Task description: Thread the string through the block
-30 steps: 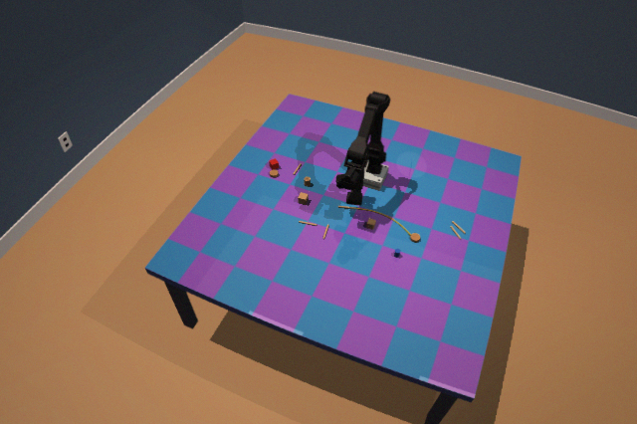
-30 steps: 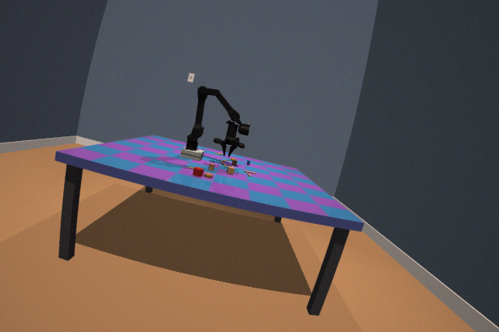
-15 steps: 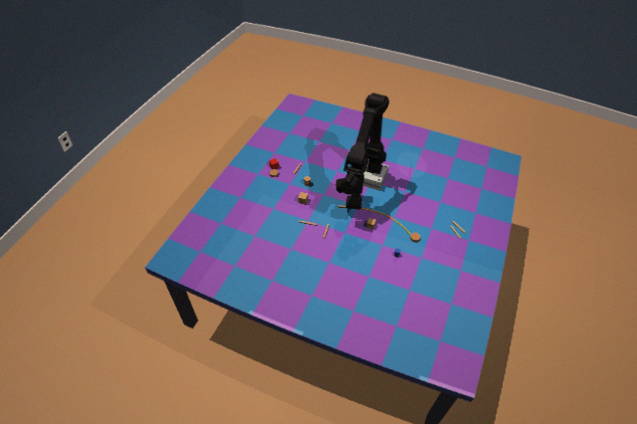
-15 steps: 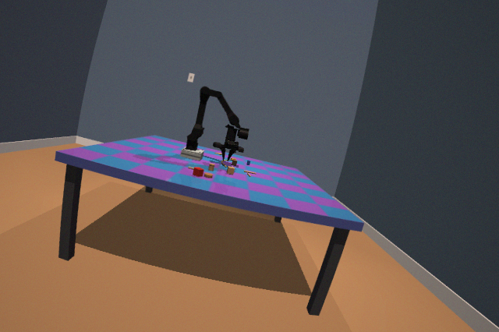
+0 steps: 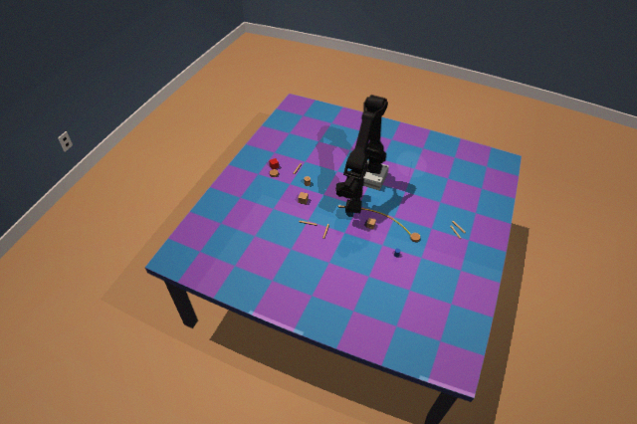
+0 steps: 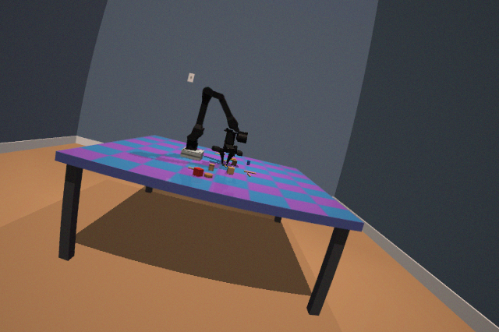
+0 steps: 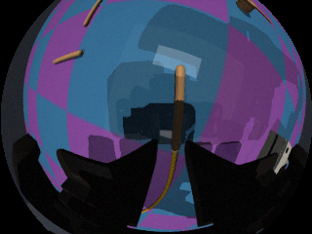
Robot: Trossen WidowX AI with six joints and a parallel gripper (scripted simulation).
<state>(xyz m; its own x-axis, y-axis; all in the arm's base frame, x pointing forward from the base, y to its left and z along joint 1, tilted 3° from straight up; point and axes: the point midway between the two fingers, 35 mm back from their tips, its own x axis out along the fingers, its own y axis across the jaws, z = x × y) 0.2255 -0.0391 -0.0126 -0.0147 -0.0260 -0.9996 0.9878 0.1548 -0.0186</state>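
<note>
The stick on the string (image 5: 340, 206) (image 7: 179, 88) lies on the table. My gripper (image 5: 352, 211) (image 6: 225, 164) (image 7: 171, 144) is low above it, partly open, with a narrow gap. In the wrist view the stick's string end lies in line with that gap, nearer the right fingertip; nothing is gripped. The string (image 5: 383, 213) (image 7: 171, 180) curves to the round button (image 5: 415, 237). One wooden block (image 5: 371, 223) (image 6: 234, 162) stands beside the string, another block (image 5: 304, 198) (image 6: 230, 170) farther left. I cannot tell from these views which has the hole.
Loose sticks lie at the front left (image 5: 308, 222) (image 5: 325, 231) (image 7: 68, 57), at the right (image 5: 458, 227) and farther back (image 5: 297, 168). A wooden cylinder (image 5: 307, 181) (image 6: 211, 167), red cube (image 5: 274, 163) (image 6: 197, 171), wooden disc (image 5: 274, 172) (image 6: 208, 175) and blue piece (image 5: 397, 253) (image 6: 248, 162) stand around.
</note>
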